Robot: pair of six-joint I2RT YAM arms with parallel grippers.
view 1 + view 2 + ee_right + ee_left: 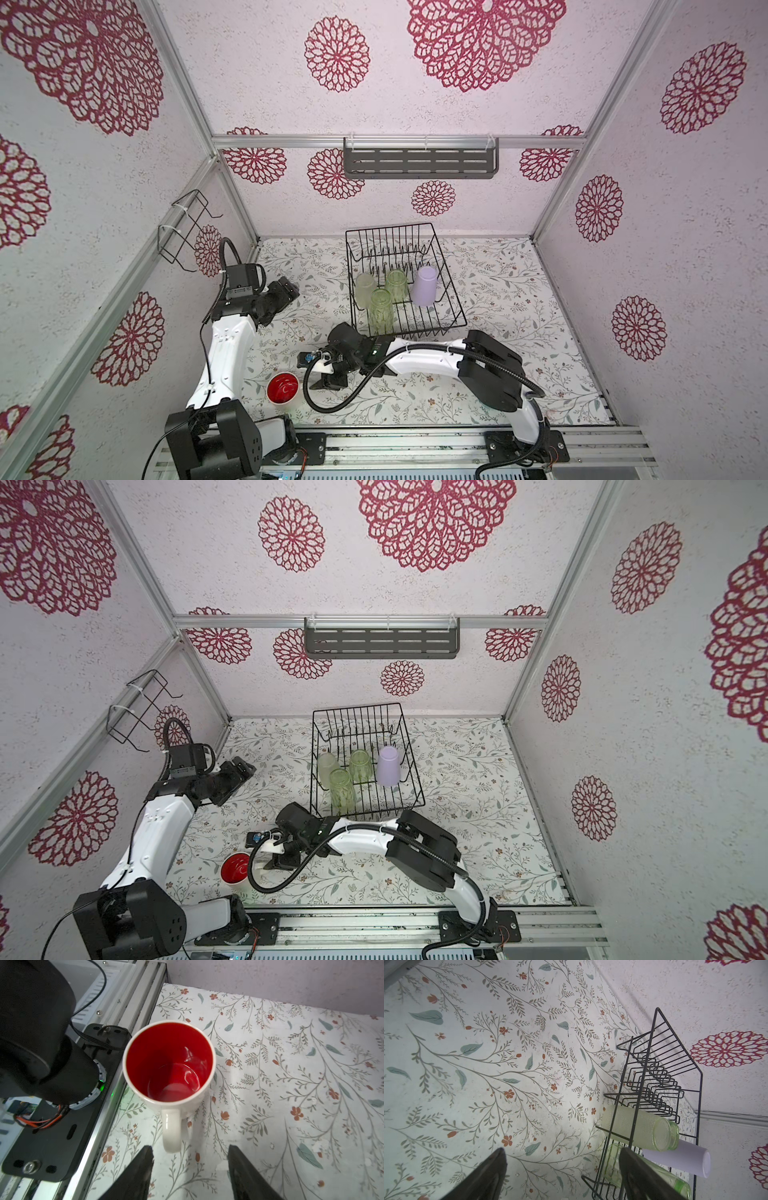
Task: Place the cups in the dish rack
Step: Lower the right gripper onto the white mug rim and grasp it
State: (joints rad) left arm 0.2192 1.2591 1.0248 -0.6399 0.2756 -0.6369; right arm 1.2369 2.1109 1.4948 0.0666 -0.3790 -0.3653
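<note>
White mug (169, 1068), red inside, stands upright on the floral table (270, 1084), its handle just ahead of the right gripper (190, 1147), whose jaws we see parted and empty. Left gripper (562, 1149) gapes empty near the wire rack (390, 237), which holds four inverted cups (395, 286).

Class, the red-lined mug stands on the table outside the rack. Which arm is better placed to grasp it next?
Right. The right pincer hangs open just short of the mug's handle; the left pincer, open and empty, sits away beside the dish rack.
</note>
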